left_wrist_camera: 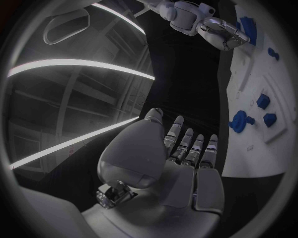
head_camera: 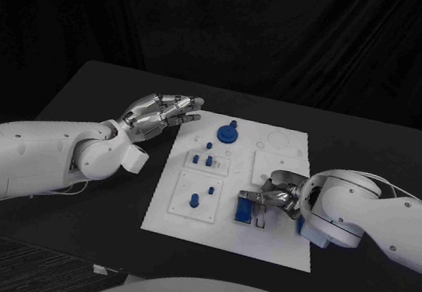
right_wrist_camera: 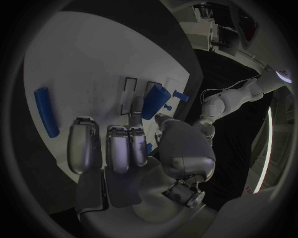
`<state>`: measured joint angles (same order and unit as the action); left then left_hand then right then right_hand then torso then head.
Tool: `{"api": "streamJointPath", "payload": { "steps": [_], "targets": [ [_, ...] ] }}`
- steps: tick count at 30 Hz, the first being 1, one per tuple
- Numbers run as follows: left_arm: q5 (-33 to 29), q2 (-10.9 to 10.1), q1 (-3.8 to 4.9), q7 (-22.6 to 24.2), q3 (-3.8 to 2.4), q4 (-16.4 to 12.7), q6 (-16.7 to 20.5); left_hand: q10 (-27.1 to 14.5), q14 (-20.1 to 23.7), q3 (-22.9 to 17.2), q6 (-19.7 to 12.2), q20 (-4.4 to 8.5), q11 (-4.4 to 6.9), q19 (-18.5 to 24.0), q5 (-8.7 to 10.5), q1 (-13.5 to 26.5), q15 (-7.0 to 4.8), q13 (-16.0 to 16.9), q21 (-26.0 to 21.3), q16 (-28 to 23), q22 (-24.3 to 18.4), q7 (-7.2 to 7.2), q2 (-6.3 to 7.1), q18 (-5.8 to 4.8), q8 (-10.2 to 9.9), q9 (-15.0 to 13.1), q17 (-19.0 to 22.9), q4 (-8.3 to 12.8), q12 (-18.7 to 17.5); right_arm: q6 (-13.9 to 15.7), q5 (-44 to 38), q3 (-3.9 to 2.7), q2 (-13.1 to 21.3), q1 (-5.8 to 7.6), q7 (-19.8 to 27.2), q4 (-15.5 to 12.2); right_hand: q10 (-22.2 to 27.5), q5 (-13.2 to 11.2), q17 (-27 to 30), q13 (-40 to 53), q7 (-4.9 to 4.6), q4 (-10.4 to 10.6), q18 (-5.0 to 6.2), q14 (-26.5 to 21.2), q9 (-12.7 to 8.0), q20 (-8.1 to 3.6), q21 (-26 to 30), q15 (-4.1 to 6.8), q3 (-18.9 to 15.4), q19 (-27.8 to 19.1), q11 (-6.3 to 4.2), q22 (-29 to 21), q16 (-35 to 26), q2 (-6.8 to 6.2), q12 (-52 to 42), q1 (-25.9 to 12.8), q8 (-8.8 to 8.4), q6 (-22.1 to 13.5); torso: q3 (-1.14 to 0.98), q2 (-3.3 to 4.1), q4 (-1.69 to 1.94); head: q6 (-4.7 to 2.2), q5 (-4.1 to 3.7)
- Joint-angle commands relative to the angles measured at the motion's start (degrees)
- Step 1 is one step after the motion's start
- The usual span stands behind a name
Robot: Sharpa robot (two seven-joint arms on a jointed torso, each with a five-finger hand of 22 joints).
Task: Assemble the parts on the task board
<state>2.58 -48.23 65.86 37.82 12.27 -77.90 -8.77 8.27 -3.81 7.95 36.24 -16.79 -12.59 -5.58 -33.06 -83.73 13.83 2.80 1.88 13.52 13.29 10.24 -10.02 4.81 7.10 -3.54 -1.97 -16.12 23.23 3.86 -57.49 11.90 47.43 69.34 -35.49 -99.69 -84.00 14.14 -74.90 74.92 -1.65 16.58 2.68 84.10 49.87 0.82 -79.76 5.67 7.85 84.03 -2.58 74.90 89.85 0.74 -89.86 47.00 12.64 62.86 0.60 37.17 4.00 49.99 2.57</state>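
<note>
Black table [head_camera: 99, 97] carries white task board [head_camera: 262, 238] at centre. Left hand [head_camera: 159, 116] hovers at board's 10 o'clock edge, fingers spread, holding nothing. Right hand [head_camera: 277, 196] at board's 4 o'clock, fingers over blue part [right_wrist_camera: 154, 100]. Round blue part [head_camera: 228, 132] at 12 o'clock, small blue pegs [head_camera: 206, 160] at centre.

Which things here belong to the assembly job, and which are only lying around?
Belong to the job:
- task board
- blue parts on it, such as the round part and the long block
- right robot hand, over the long block
- left robot hand, holding nothing

Only lying around:
- black table, which merely carries the board
</note>
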Motion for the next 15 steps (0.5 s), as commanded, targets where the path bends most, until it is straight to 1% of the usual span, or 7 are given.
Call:
{"api": "streamJointPath", "payload": {
  "steps": [1, 2, 5, 7, 8, 10, 15],
  "targets": [
    [-0.29, 0.14, -0.08, 0.22, -0.06, -0.05, -0.94, 0.06, -0.15, -0.22, 0.00, -0.09, -0.50, -0.06, -0.31, -0.48, 0.24, 0.05, 0.08, 0.24, -0.05, 2.90, -0.13, 0.56, 0.26, -0.08, -0.09, 0.02, -0.03, -0.23, -0.43, 0.03, 0.08, -0.19, -0.95, 0.05, -6.00, -1.82, -15.10, 15.08, -0.05, -0.09, -0.10, 5.90, -0.21, 0.36, 0.35, -0.45, -0.74, 1.37, 0.42, 11.66, 0.15, -0.24, -0.14, -0.76, -0.40, 0.50, 0.01, -0.01, 0.04, 0.01, -0.07],
    [-0.29, 0.15, -0.08, 0.18, -0.06, -0.04, -0.97, 0.06, -0.15, -0.22, 0.00, -0.09, -0.50, -0.06, -0.31, -0.48, 0.24, 0.05, 0.08, 0.24, -0.05, 2.90, -0.13, 0.56, 0.26, -0.08, -0.09, 0.02, -0.03, -0.17, -0.43, 0.03, 0.11, -0.19, -0.94, 0.04, -6.00, -3.44, -15.10, 15.08, -0.07, 0.01, -0.10, 5.90, -0.34, 0.37, 0.34, -0.45, -1.37, 1.39, 0.43, 11.67, 0.15, -0.30, -0.14, -1.31, -0.43, 0.58, 0.01, -0.02, 0.03, 0.01, -0.07],
    [-0.29, 0.17, -0.08, 0.09, -0.06, -0.02, -1.07, 0.06, -0.15, -0.22, 0.00, -0.09, -0.50, -0.06, -0.31, -0.48, 0.24, 0.05, 0.08, 0.24, -0.05, 2.90, -0.13, 0.56, 0.26, -0.08, -0.09, 0.02, -0.03, 0.03, -0.43, 0.03, 0.22, -0.19, -0.91, 0.04, -6.00, -4.61, -15.10, 15.08, -0.07, 0.17, -0.10, 5.90, -0.50, 0.38, 0.38, -0.46, -2.02, 1.39, 0.45, 11.66, 0.15, 0.29, -0.14, -2.39, -0.48, 0.67, 0.00, 0.00, 0.01, 0.01, 0.01],
    [-0.29, 0.18, -0.08, 0.04, -0.06, -0.01, -1.12, 0.06, -0.15, -0.22, 0.00, -0.09, -0.50, -0.06, -0.31, -0.48, 0.24, 0.05, 0.08, 0.24, -0.05, 2.90, -0.13, 0.56, 0.26, -0.08, -0.09, 0.02, -0.03, 0.28, -0.43, 0.03, 0.33, -0.19, -0.87, -0.01, -6.00, -4.87, -15.10, 15.08, -0.08, 0.20, -0.09, 5.90, -0.56, 0.39, 0.41, -0.46, -2.32, 1.39, 0.45, 11.66, 0.15, 0.58, -0.14, -2.95, -0.50, 0.69, 0.00, 0.00, 0.00, 0.01, 0.06],
    [-0.29, 0.19, -0.09, 0.01, -0.06, 0.00, -1.16, 0.06, -0.15, -0.22, 0.00, -0.09, -0.50, -0.06, -0.31, -0.48, 0.24, 0.05, 0.08, 0.24, -0.05, 2.90, -0.13, 0.56, 0.26, -0.08, -0.09, 0.02, -0.03, 0.49, -0.43, 0.03, 0.41, -0.20, -0.84, -0.06, -6.00, -4.73, -15.10, 15.08, -0.09, 0.24, -0.08, 5.90, -0.67, 0.39, 0.48, -0.47, -3.14, 1.37, 0.46, 11.64, 0.15, 1.01, -0.14, -4.25, -0.54, 0.72, 0.00, 0.00, 0.00, 0.01, 0.07],
    [-0.29, 0.19, -0.09, -0.03, -0.06, 0.01, -1.22, 0.06, -0.15, -0.22, 0.00, -0.09, -0.50, -0.06, -0.31, -0.48, 0.24, 0.05, 0.08, 0.24, -0.05, 2.90, -0.13, 0.56, 0.26, -0.08, -0.09, 0.02, -0.03, 1.22, -0.41, 0.03, 0.67, -0.20, -0.68, -0.28, -6.00, -4.26, -15.10, 15.08, -0.08, 0.22, -0.07, 5.90, -0.71, 0.39, 0.50, -0.46, -3.56, 1.37, 0.45, 11.64, 0.15, 1.10, -0.14, -4.65, -0.55, 0.75, 0.01, 0.01, -0.01, 0.01, 0.07],
    [-0.29, 0.16, -0.10, -0.10, -0.06, 0.04, -1.33, 0.09, -0.16, -0.31, 0.02, -0.09, -0.54, -0.06, -0.36, -0.55, 0.28, 0.06, 0.07, 0.28, -0.05, 2.92, -0.16, 0.60, 0.29, -0.09, -0.09, 0.01, 0.03, 4.83, 0.01, 0.02, 2.08, -0.19, 0.98, -1.79, -6.00, -5.23, -15.10, 15.08, -0.02, 0.23, -0.11, 5.90, -0.88, 0.35, 0.35, -0.43, -6.47, 1.47, 0.39, 11.70, 0.15, 1.28, -0.14, -6.97, -0.46, 1.04, 0.00, 0.00, -0.01, 0.01, 0.21]
  ]
}}
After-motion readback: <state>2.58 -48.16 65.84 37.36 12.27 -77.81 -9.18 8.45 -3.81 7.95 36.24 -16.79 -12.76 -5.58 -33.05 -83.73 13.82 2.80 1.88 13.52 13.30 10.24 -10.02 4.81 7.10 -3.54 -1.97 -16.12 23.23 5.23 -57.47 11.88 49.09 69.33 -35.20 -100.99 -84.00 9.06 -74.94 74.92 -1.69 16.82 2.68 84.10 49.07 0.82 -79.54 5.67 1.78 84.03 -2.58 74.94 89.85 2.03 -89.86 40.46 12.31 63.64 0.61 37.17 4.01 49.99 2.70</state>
